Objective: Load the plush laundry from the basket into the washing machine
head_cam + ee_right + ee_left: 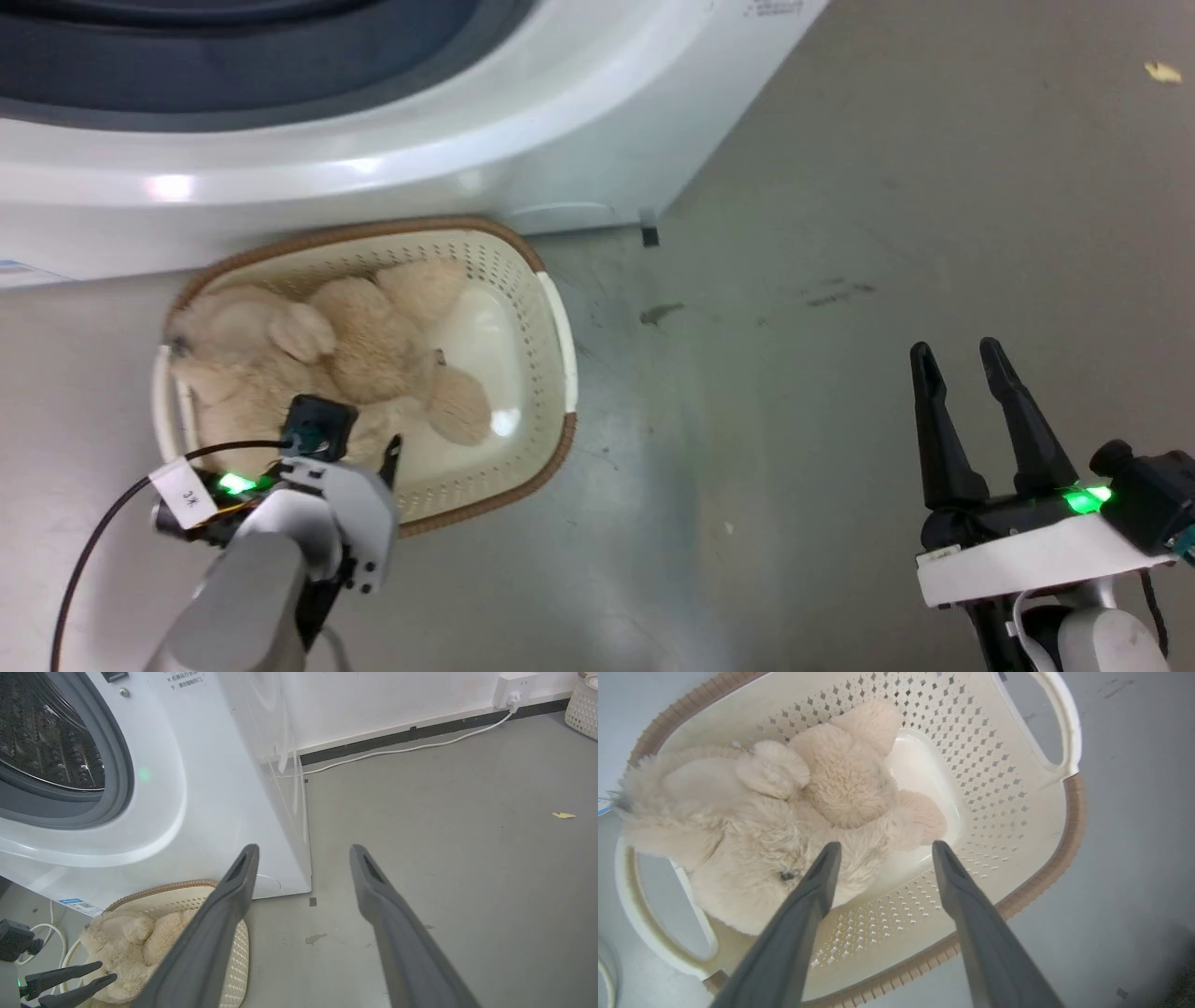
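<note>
Clearly the teddy bear (pixel 784 826) lies in the basket (pixel 1017 812) before the washing machine (pixel 373 168); the left gripper (pixel 882 847) hangs spread over it, perhaps brushing fur; the right gripper (pixel 962 347) gapes empty.

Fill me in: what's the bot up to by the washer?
It is at the start of the pick. The teddy bear lies in the basket, which sits on the floor right in front of the washing machine. The left gripper is open over the basket, its fingers at the bear's near side but not closed on it. The right gripper is open and holds nothing, off to the side over the floor. The drum has nothing loaded in the part that shows.
</note>
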Available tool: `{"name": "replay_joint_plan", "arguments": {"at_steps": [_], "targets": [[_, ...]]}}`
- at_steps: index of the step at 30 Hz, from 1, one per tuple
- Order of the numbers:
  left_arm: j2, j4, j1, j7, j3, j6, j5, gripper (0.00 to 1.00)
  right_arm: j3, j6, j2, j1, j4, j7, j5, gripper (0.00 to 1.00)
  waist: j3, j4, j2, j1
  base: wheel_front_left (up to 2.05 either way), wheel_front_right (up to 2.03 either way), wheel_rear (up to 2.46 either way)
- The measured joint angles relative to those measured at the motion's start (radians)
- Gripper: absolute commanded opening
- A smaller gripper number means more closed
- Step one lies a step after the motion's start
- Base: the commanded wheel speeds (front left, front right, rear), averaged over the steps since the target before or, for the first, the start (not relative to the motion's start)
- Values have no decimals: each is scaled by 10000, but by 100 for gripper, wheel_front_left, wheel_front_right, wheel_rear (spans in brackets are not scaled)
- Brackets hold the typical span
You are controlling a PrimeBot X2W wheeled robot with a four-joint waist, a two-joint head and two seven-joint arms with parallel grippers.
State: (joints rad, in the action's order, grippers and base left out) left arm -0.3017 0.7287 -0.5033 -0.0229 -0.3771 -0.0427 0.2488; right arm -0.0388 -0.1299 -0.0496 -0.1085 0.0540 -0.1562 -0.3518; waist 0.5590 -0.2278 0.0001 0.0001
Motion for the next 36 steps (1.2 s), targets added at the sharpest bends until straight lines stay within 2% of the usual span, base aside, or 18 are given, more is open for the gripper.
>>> {"name": "replay_joint_plan", "arguments": {"at_steps": [16, 19, 31, 36], "targets": [[-1030, 1632, -1909, 301, -1325, 577, -161, 100, -366, 0, 0, -237, -15, -345, -1014, 100, 1398, -880, -1, 0, 0, 0, 0], [-1078, 1942, -2311, 324, -1388, 669, -15, 100, -476, 0, 0, -244, -10, -401, -1227, 100, 1610, -1045, -1, -1, 0, 0, 0], [-1850, 3417, -3775, -514, -2105, 757, 351, 100, -1022, 0, 0, -309, 278, -662, -2134, 100, 2667, -1761, 0, -1, 0, 0, 0], [-2021, 3891, -4249, -736, -2522, 518, 472, 100, -1129, 0, 0, -334, 316, -752, -2481, 100, 3121, -2063, -1, -2, 0, 0, 0]]}}
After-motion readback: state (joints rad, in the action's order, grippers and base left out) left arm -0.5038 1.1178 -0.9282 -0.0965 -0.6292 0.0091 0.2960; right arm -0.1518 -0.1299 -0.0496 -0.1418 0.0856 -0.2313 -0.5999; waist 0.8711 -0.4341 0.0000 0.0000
